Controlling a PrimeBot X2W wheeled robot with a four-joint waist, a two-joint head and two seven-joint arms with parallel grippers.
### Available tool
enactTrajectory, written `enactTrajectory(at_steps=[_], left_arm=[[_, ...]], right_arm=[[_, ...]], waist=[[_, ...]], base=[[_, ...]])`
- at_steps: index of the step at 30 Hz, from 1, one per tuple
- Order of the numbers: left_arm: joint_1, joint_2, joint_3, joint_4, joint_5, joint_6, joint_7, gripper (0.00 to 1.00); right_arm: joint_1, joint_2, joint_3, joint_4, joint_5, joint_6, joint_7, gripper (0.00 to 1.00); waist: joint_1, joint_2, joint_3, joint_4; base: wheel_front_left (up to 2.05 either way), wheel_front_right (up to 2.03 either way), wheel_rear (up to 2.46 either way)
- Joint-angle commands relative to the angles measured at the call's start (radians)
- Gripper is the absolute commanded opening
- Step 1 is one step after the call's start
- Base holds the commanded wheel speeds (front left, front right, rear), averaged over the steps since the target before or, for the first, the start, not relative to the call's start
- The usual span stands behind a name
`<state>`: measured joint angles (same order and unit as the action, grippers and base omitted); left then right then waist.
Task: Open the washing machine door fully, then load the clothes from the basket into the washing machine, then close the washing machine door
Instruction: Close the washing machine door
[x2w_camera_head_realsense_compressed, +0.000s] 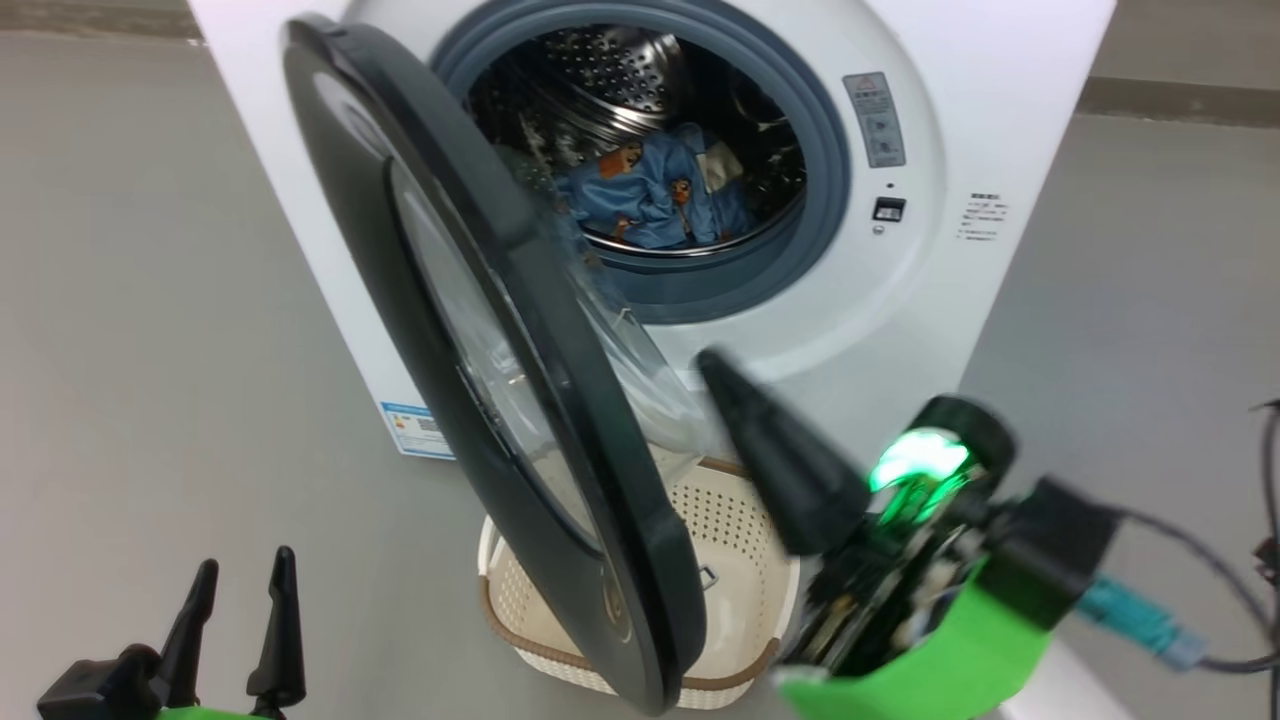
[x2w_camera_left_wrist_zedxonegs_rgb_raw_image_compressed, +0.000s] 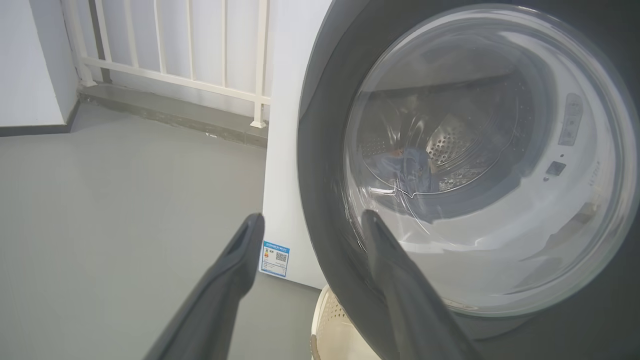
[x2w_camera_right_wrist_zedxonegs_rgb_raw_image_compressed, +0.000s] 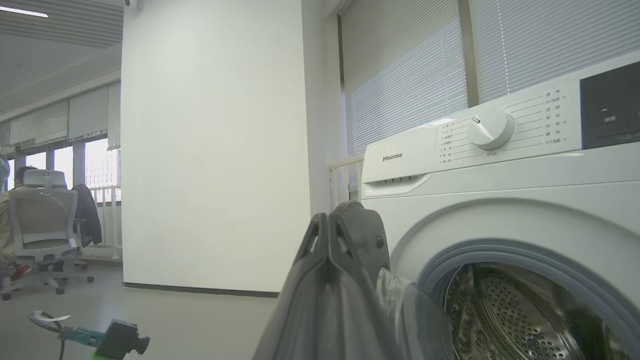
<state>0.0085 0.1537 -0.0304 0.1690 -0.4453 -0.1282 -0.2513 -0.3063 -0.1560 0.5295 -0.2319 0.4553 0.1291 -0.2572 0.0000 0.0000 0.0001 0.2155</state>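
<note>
1. In front of the robot: the white washing machine (x2w_camera_head_realsense_compressed: 900, 300), drum exposed.
2. The washing machine door (x2w_camera_head_realsense_compressed: 330, 170) is partly swung out, overhanging the basket.
3. The basket (x2w_camera_head_realsense_compressed: 720, 510) is on the floor below the door.
4. The light-blue clothes (x2w_camera_head_realsense_compressed: 650, 190) lie inside the drum.
5. Right gripper (x2w_camera_head_realsense_compressed: 715, 362) is pinched closed and holds nothing, beside the door's glass.
6. Left gripper (x2w_camera_head_realsense_compressed: 247, 560) is spread wide at lower left, clear of the door.

The washing machine door (x2w_camera_head_realsense_compressed: 470, 340) stands ajar before the washing machine (x2w_camera_head_realsense_compressed: 900, 300), with the clothes (x2w_camera_head_realsense_compressed: 650, 190) (blue, orange-printed) in its drum. The basket (x2w_camera_head_realsense_compressed: 735, 540) sits below the door. The right gripper (x2w_camera_head_realsense_compressed: 714, 364) is pinched together near it, and the left gripper (x2w_camera_head_realsense_compressed: 245, 562) is spread at lower left.
</note>
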Motion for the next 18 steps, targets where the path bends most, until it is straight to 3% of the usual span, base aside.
enactTrajectory(at_steps=[1,7,18], left_arm=[[-0.018,0.016,0.036,-0.017,-0.003,-0.002,-0.010,1.00],[-0.016,0.012,0.035,-0.011,-0.002,-0.002,-0.010,1.00],[-0.010,0.009,0.041,-0.010,-0.001,-0.002,-0.010,1.00]], right_arm=[[-0.022,0.003,0.032,-0.024,0.021,0.002,-0.005,0.00],[-0.021,-0.042,0.184,0.057,0.027,0.002,-0.005,0.00],[-0.051,-0.083,0.336,0.246,0.108,0.002,-0.005,0.00]], waist=[[0.0000,0.0000,-0.006,0.010],[0.0000,0.0000,-0.017,0.026],[0.0000,0.0000,-0.014,0.028]], base=[[0.00,0.00,0.00],[0.00,0.00,0.00],[0.00,0.00,0.00]])
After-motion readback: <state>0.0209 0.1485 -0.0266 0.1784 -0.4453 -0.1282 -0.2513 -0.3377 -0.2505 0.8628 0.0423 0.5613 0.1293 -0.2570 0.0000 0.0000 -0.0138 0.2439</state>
